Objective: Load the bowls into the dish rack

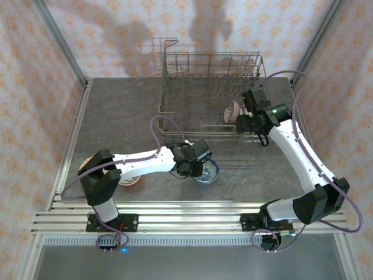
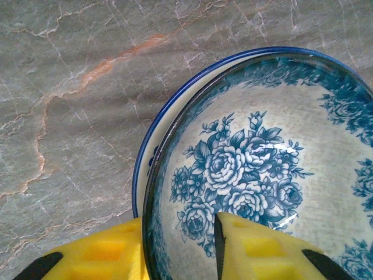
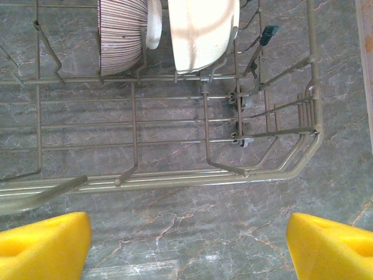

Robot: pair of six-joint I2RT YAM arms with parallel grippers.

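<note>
Left end effector (image 2: 178, 233): the two yellow fingers (image 2: 93, 254) straddle the near wall of the blue floral bowl (image 2: 250, 169), one outside the rim and one inside. They are closing but do not yet clamp the wall. A second blue-edged rim (image 2: 140, 169) shows just outside this bowl. In the overhead view the bowl stands on the tabletop (image 1: 116, 116), in front of the dish rack (image 1: 210, 76) and well apart from it. A further bowl (image 1: 129, 181) lies near the left arm's base, partly hidden by the arm.

Right end effector (image 3: 186, 245): the jaws stand wide apart and hold nothing. It hangs over bare tabletop just beside the rack's near right corner. Inside the rack, a striped bowl (image 3: 119, 35) and a cream bowl (image 3: 201, 29) stand on edge, side by side among the tines.
</note>
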